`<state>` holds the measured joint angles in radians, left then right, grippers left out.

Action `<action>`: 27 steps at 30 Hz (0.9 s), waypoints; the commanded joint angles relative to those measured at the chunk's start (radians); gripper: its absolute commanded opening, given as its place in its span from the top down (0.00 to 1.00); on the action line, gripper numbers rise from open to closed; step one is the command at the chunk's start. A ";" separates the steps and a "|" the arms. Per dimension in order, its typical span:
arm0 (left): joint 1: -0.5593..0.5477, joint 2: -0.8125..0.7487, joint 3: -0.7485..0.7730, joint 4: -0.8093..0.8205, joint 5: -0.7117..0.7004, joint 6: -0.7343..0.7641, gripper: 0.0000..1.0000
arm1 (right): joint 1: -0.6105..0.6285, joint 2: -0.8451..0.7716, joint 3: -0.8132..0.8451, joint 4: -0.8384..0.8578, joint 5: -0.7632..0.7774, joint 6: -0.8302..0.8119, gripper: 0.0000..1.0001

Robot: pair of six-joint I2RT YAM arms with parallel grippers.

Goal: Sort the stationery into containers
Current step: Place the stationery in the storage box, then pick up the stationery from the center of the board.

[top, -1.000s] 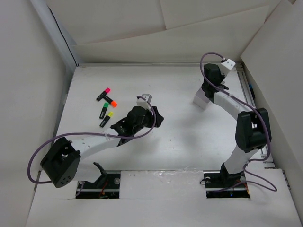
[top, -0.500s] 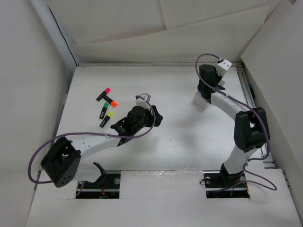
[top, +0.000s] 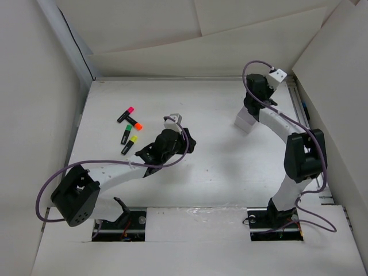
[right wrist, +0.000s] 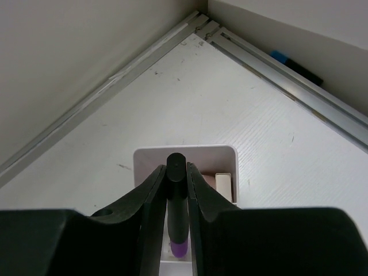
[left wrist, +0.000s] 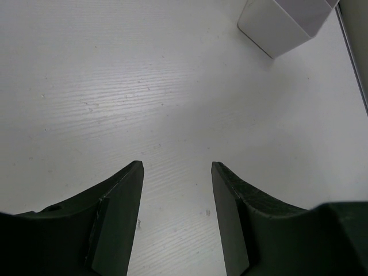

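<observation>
Several highlighters lie at the left of the table: a pink-capped one (top: 125, 114), an orange-capped one (top: 134, 123), a green-capped one (top: 124, 135) and a yellow-capped one (top: 129, 145). The white tray (top: 244, 121) stands at the far right; it also shows in the left wrist view (left wrist: 284, 23) and the right wrist view (right wrist: 185, 156). My right gripper (right wrist: 175, 172) is shut on a black marker with a purple cap (right wrist: 177, 201), held over the tray. A pale eraser-like block (right wrist: 223, 187) lies in the tray. My left gripper (left wrist: 177, 172) is open and empty over bare table, right of the highlighters.
White board walls enclose the table on the left, back and right. An aluminium rail (right wrist: 287, 86) runs along the right edge, with a blue-tipped object (right wrist: 290, 62) beyond it. Purple cables loop off both arms.
My right wrist swung a little left and then back right above the tray. The left arm has barely moved.
</observation>
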<state>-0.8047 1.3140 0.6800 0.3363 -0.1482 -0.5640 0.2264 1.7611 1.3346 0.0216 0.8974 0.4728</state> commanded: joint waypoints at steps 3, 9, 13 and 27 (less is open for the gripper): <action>0.004 0.001 0.003 -0.003 -0.048 -0.013 0.53 | 0.002 0.023 0.022 -0.017 0.005 0.030 0.68; 0.004 0.001 0.003 -0.013 -0.094 -0.033 0.53 | 0.030 -0.037 -0.006 -0.026 -0.018 0.040 0.53; 0.004 -0.012 0.003 -0.033 -0.139 -0.042 0.53 | 0.062 -0.126 -0.049 -0.071 -0.066 0.087 0.46; 0.131 -0.052 -0.007 -0.275 -0.317 -0.255 0.54 | 0.201 -0.627 -0.437 -0.126 -0.586 0.171 1.00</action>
<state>-0.7063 1.3098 0.6796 0.1497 -0.4252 -0.7441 0.4061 1.1881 0.9382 -0.0879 0.4500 0.6331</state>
